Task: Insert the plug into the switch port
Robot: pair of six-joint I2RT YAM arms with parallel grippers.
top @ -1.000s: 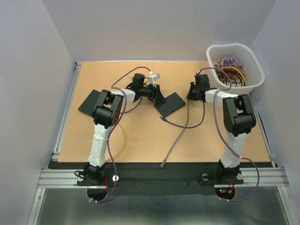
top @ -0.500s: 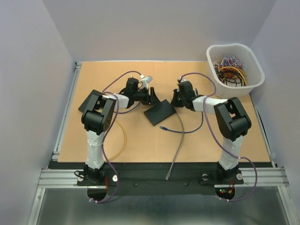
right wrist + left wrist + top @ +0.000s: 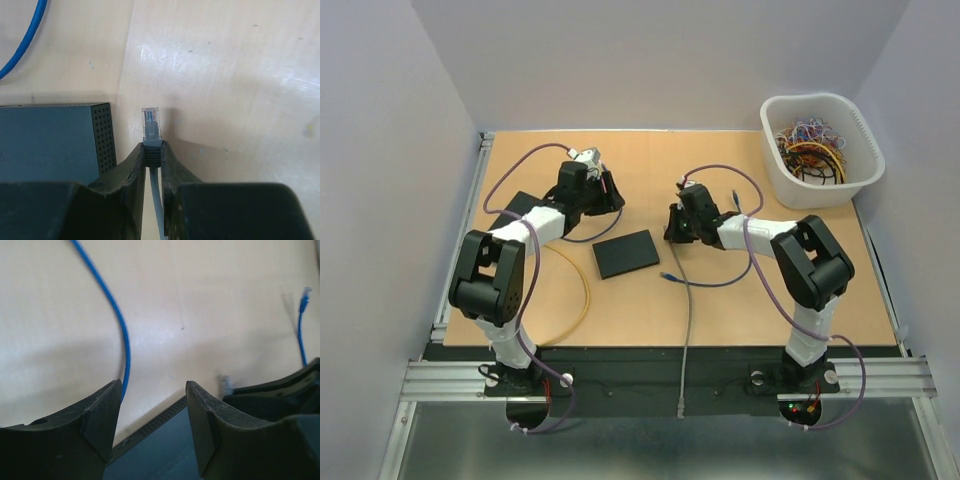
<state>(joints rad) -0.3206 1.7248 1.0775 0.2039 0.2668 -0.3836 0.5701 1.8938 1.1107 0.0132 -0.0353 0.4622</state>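
Observation:
The switch, a flat dark box, lies on the table between the two arms. My left gripper hovers open over its far edge; the left wrist view shows the switch beneath the gap of the left gripper, touching neither finger. My right gripper is shut on the grey plug, whose clear tip sticks out past the right gripper, beside the switch's perforated right end. The grey cable trails back over the near edge. No port shows.
A blue cable with its plug lies just right of the switch. A yellow cable curls at the left. A second dark flat box lies under the left arm. A white basket of cables stands at the far right.
The switch slid left and toward the near edge with the left gripper, which then opened off it. The right gripper followed leftward, still holding the grey plug.

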